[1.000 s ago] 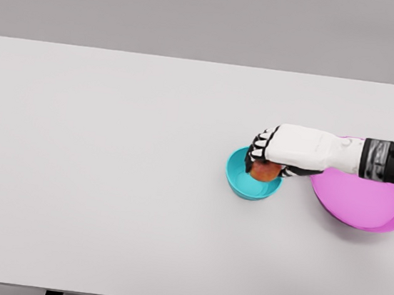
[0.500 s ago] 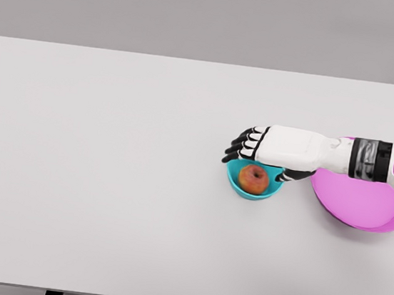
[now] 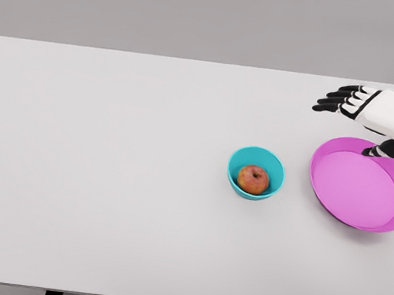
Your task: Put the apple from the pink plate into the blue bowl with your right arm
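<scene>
The apple (image 3: 253,179) sits in the bowl (image 3: 275,164) right of the surface's (image 3: 107,179) middle, well apart from the right hand (image 3: 374,110), which hovers empty, fingers spread, near the far right corner above the plate (image 3: 322,184).

Only the blue bowl (image 3: 256,173) and pink plate (image 3: 362,184) on the broad white table (image 3: 107,179).

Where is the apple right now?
In the head view the apple sits inside the blue bowl, right of the table's middle, with the pink plate just to its right.
</scene>
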Robot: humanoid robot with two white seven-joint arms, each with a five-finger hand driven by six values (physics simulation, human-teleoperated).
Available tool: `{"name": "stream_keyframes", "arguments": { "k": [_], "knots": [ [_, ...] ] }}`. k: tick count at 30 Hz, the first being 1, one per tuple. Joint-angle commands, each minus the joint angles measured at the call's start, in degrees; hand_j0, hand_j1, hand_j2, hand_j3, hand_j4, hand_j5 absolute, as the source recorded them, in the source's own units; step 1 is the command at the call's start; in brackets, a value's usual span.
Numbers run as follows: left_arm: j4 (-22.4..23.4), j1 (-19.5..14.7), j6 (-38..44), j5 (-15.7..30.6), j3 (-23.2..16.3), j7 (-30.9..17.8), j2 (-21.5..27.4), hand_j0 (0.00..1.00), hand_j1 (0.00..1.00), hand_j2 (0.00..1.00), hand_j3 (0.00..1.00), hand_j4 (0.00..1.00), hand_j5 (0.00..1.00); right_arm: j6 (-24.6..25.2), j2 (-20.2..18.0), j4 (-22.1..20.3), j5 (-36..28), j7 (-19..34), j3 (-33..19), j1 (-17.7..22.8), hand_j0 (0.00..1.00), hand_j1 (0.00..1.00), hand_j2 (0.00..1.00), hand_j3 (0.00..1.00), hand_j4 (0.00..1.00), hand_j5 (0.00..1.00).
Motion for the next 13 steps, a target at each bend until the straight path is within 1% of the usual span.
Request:
{"name": "stream_keyframes", "arguments": {
  "k": [1,3,4,7,13],
  "knots": [
    [0.0,0.0,0.0,0.0,0.0,0.0,0.0,1.00,1.00,1.00,1.00,1.00,1.00,0.2,5.0,0.7,-0.7,0.0,-4.1,1.3,1.00,1.00,1.00,1.00,1.00,1.00],
    [0.0,0.0,0.0,0.0,0.0,0.0,0.0,1.00,1.00,1.00,1.00,1.00,1.00,0.2,8.0,0.2,-0.6,0.0,-12.0,7.2,1.00,1.00,1.00,1.00,1.00,1.00],
    [0.0,0.0,0.0,0.0,0.0,0.0,0.0,1.00,1.00,1.00,1.00,1.00,1.00,0.2,8.0,0.2,-0.6,0.0,-13.3,8.3,1.00,1.00,1.00,1.00,1.00,1.00],
    [0.0,0.0,0.0,0.0,0.0,0.0,0.0,1.00,1.00,1.00,1.00,1.00,1.00,0.2,8.2,0.3,-0.7,0.0,-13.6,9.0,1.00,1.00,1.00,1.00,1.00,1.00],
    [0.0,0.0,0.0,0.0,0.0,0.0,0.0,1.00,1.00,1.00,1.00,1.00,1.00,0.2,8.3,0.1,-0.7,0.0,-13.7,9.1,1.00,1.00,1.00,1.00,1.00,1.00]
  ]
}}
